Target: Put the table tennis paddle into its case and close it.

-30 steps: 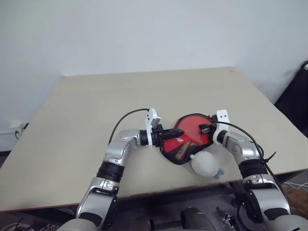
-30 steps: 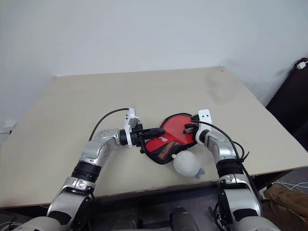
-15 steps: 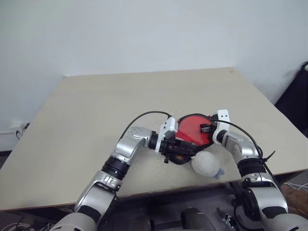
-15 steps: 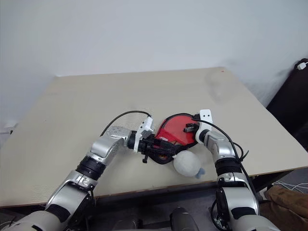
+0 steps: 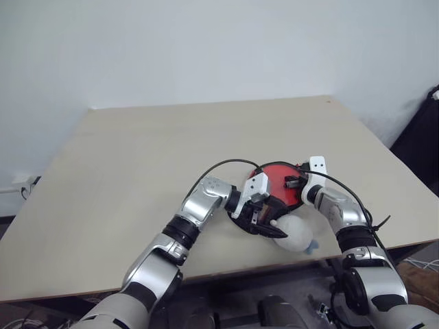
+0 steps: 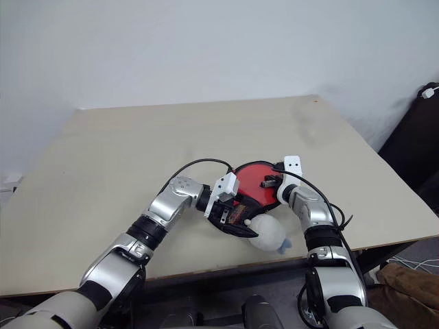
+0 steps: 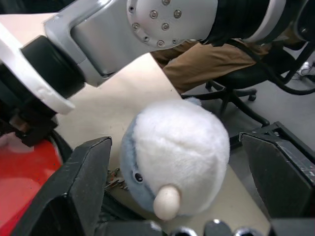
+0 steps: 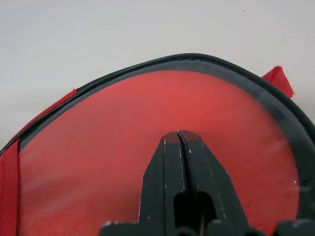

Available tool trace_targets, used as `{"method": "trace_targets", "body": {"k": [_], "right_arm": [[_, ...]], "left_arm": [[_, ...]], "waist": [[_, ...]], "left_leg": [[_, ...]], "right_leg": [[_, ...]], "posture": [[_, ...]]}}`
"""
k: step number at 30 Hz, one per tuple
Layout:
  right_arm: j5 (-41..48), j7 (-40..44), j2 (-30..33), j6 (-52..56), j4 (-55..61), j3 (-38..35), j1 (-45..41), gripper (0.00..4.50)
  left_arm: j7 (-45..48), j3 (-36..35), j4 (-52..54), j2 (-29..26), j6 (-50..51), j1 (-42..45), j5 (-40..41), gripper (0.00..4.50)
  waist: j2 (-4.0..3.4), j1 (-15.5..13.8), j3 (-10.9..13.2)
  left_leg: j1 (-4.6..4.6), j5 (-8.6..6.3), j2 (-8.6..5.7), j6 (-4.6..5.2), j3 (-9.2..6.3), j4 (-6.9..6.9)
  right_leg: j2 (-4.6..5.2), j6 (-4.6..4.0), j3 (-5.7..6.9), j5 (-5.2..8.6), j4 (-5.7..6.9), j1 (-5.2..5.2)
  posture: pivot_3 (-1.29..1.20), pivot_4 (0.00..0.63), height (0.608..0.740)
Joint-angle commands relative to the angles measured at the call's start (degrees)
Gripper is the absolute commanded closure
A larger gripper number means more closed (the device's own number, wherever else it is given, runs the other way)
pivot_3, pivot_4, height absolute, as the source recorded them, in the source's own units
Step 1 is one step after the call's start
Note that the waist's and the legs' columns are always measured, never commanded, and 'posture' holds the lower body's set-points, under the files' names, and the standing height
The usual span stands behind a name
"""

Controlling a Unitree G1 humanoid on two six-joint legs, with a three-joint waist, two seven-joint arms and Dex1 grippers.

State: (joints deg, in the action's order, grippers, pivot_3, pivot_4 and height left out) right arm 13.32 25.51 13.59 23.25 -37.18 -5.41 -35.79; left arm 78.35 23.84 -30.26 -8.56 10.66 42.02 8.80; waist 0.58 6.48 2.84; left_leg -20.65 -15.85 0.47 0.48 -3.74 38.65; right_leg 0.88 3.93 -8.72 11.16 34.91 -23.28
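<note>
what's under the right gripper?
The right gripper, shut, rests over the red face of the case, black trim around its edge. Table beyond. Whether the paddle is inside is hidden by the fabric.

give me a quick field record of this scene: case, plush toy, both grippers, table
case: red case with black trim, lying flat near the table's front edge
plush toy: white plush toy on the table, right beside the case's near end
left gripper: left gripper open, fingers spread either side of the plush toy
right gripper: right gripper shut, tips over the red face of the case
table: beige table
</note>
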Motion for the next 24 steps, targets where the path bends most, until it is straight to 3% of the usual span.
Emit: {"method": "trace_targets", "body": {"k": [1,17,21,24], "right_arm": [[-0.14,-0.5,-0.4,-0.15,0.24,-0.43,0.01,4.5],[-0.36,-0.5,-0.75,-0.18,0.38,-0.18,0.14,4.5],[-0.39,-0.52,-0.88,-0.24,0.45,-0.11,0.19,4.5],[-0.45,-0.54,-1.0,-0.35,0.39,-0.06,0.24,4.5]], "left_arm": [[-0.83,0.67,-1.41,1.02,-1.77,2.54,-2.0,0.04],[-2.32,3.82,-6.51,3.11,-7.03,2.29,-8.47,0.04],[-2.18,3.44,-6.74,3.19,-7.83,2.15,-8.38,0.78],[-1.74,3.35,-6.23,3.07,-7.97,1.8,-8.09,1.66]], "waist": [[0.0,0.0,0.0],[0.0,0.02,0.0],[0.0,0.02,0.0],[0.0,0.03,0.0]], "left_leg": [[0.0,0.0,0.0,0.0,0.0,0.0],[0.01,0.0,0.0,0.01,-0.01,0.0],[0.01,0.0,0.0,0.01,-0.01,0.0],[0.02,0.0,0.0,0.01,-0.02,0.0]], "right_leg": [[0.0,0.0,0.0,0.0,0.0,0.0],[-0.01,0.0,0.0,0.0,0.02,0.01],[-0.01,0.0,0.0,0.0,0.02,0.01],[-0.01,0.0,0.0,0.0,0.02,0.01]], "posture": [[0.0,0.0,0.74],[0.0,0.0,0.74],[0.0,0.0,0.74],[0.0,0.0,0.74]]}}
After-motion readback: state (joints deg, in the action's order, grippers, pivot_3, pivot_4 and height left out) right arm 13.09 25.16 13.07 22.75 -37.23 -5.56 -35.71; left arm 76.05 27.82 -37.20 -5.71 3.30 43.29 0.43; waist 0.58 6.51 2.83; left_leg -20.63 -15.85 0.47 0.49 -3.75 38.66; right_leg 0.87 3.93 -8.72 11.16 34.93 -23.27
